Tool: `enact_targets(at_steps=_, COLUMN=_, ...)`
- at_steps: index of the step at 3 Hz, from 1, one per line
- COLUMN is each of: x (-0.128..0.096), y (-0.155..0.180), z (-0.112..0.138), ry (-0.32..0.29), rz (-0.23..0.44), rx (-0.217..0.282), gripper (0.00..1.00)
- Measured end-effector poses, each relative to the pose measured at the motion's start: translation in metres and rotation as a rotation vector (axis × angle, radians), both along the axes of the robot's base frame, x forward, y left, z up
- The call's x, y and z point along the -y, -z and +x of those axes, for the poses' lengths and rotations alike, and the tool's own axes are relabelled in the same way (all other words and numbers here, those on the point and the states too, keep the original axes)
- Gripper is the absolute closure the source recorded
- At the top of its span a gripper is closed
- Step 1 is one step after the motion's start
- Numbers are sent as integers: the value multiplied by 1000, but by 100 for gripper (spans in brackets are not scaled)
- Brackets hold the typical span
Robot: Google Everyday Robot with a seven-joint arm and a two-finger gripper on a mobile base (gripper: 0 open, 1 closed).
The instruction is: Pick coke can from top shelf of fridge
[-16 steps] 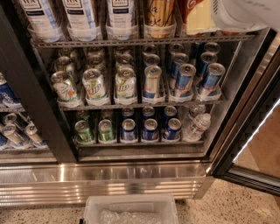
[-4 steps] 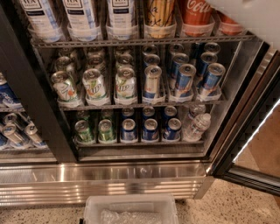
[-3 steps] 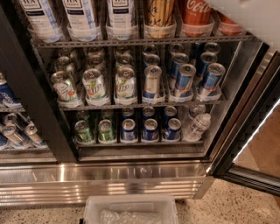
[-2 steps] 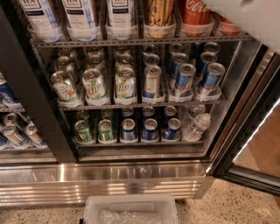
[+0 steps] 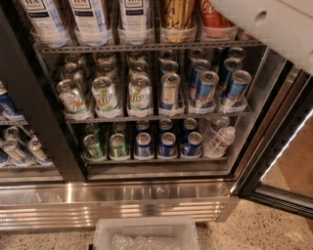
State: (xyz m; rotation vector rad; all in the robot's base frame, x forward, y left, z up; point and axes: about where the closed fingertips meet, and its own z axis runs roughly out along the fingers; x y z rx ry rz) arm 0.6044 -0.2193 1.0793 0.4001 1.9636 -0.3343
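Observation:
One coke can (image 5: 211, 18), red-orange with white script, stands in a clear cup holder at the right end of the top shelf (image 5: 146, 47) of the fridge (image 5: 35, 117). My white arm (image 5: 274, 29) crosses the top right corner and covers the can's right side and whatever stands beside it. My gripper is out of view, past the top edge or behind the arm. A gold-yellow can (image 5: 177, 14) stands left of the coke can, and white tea cans (image 5: 88, 14) stand further left.
Lower racks hold 7up cans (image 5: 105, 93), blue cans (image 5: 205, 88) and a water bottle (image 5: 220, 141). The open glass door (image 5: 286, 146) stands at the right. A ribbed steel base panel (image 5: 122, 202) runs below. A clear plastic bin (image 5: 146, 234) sits on the floor in front.
My white arm has shifted left across the top right corner. It now covers the second coke can and the edge of the first. The first coke can has shifted a little in its holder; the other cans have not moved.

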Motion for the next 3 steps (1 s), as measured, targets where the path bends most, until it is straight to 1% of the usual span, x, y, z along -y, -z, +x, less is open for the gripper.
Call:
enact_targets(at_steps=1, x=2, y=2, z=3, ry=4, rz=0, rx=-3, gripper=38)
enact_targets(at_steps=2, x=5, y=5, z=6, ry=-5, rz=18, rx=-8, gripper=57)
enact_targets(at_steps=3, x=5, y=5, z=6, ry=-5, rz=18, rx=-8, gripper=80)
